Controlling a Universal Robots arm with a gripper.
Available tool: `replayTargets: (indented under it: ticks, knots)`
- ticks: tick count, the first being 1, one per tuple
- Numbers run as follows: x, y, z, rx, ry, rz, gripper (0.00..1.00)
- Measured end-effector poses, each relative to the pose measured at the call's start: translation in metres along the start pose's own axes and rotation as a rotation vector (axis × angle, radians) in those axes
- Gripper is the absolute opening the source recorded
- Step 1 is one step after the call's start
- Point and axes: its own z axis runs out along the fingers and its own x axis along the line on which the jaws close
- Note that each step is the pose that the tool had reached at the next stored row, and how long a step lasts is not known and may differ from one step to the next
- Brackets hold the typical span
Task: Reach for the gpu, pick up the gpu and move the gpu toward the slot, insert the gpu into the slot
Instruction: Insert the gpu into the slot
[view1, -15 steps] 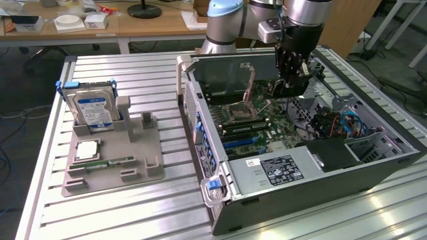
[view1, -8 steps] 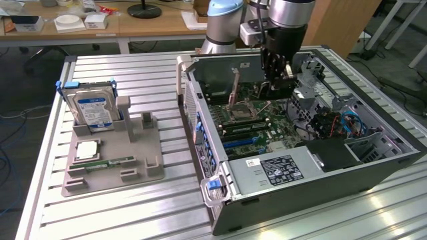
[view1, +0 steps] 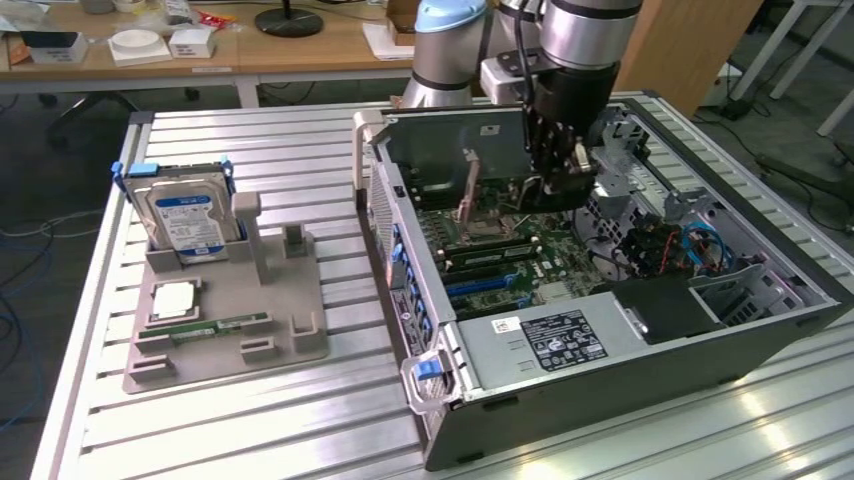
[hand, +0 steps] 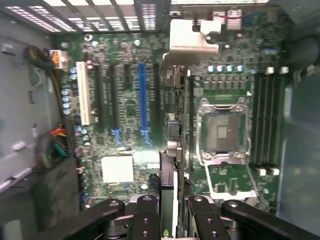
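My gripper is inside the open computer case, shut on the gpu. The gpu is a dark flat card held upright above the green motherboard. In the wrist view the gpu shows edge-on between my two black fingers, and its metal bracket is at the far end. The slot is a long blue connector running parallel to the card. The card's edge lies beside it, offset toward the processor socket. Blue slots also show on the board in the exterior view.
Black slots and a white slot lie next to the blue one. Memory slots and a cable bundle flank the board. On the table stands a grey fixture with a hard drive. The power supply fills the case's near end.
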Motion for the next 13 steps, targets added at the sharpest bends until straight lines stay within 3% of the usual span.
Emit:
replayTargets:
  ticks: [6,13]
  knots:
    - [0.002,0.0103,0.0037,0.0000,0.0001,0.000,0.27]
    - [0.010,0.0148,0.0154,-0.0002,0.0002,0.000,0.27]
